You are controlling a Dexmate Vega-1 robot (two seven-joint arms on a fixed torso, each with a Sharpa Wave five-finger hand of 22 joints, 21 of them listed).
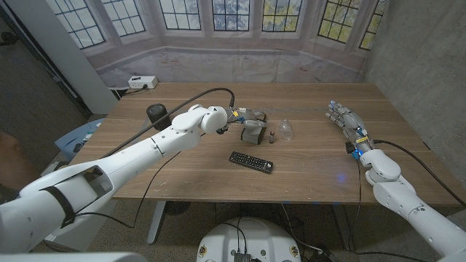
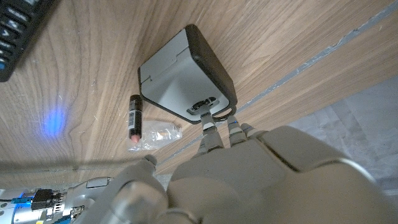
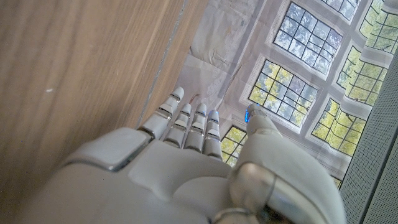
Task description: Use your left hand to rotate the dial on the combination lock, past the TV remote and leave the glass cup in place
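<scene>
The combination lock, a grey box with a black back, stands at the table's middle. In the left wrist view the lock shows its dial at the edge facing my left hand. That hand's fingertips reach straight out and touch the dial, while the thumb stands off to the side. In the head view my left hand hangs over the lock. The black TV remote lies in front of the lock. The clear glass cup stands just right of it. My right hand is at the right, fingers stretched out, holding nothing.
A small brown tube stands between lock and cup. A black cylinder sits at the back left beside my left arm. A white power strip lies beyond the table's far left corner. The remote's corner shows in the left wrist view.
</scene>
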